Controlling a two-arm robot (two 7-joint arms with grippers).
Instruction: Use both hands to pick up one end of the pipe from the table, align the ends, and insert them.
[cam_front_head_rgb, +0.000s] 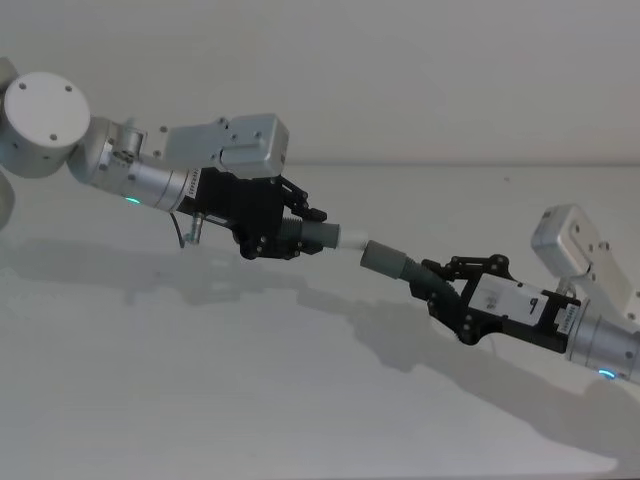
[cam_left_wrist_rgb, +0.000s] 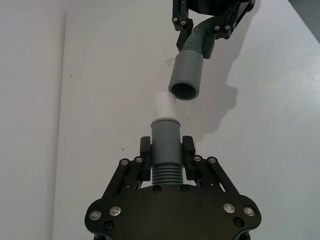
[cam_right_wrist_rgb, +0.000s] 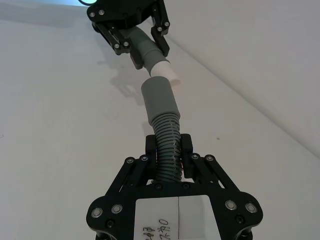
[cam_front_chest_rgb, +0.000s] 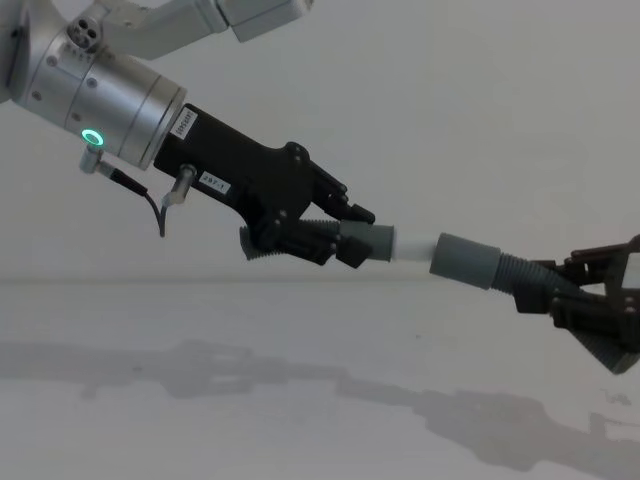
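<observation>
Both pieces held above the table (cam_front_head_rgb: 200, 400). Left gripper (cam_front_head_rgb: 290, 232) clamps the white tip (cam_front_head_rgb: 350, 238) piece, right gripper (cam_front_head_rgb: 440, 285) the socket collar (cam_front_head_rgb: 385, 258) piece. Tip just left of socket mouth, axes slightly off-line.

Two grippers — the left gripper (cam_front_head_rgb: 300, 228) and the right gripper (cam_front_head_rgb: 440, 285). Two pipe pieces — one with a white tip (cam_front_head_rgb: 322, 238), one with a grey socket collar (cam_front_head_rgb: 388, 261). One table (cam_front_head_rgb: 200, 400).
</observation>
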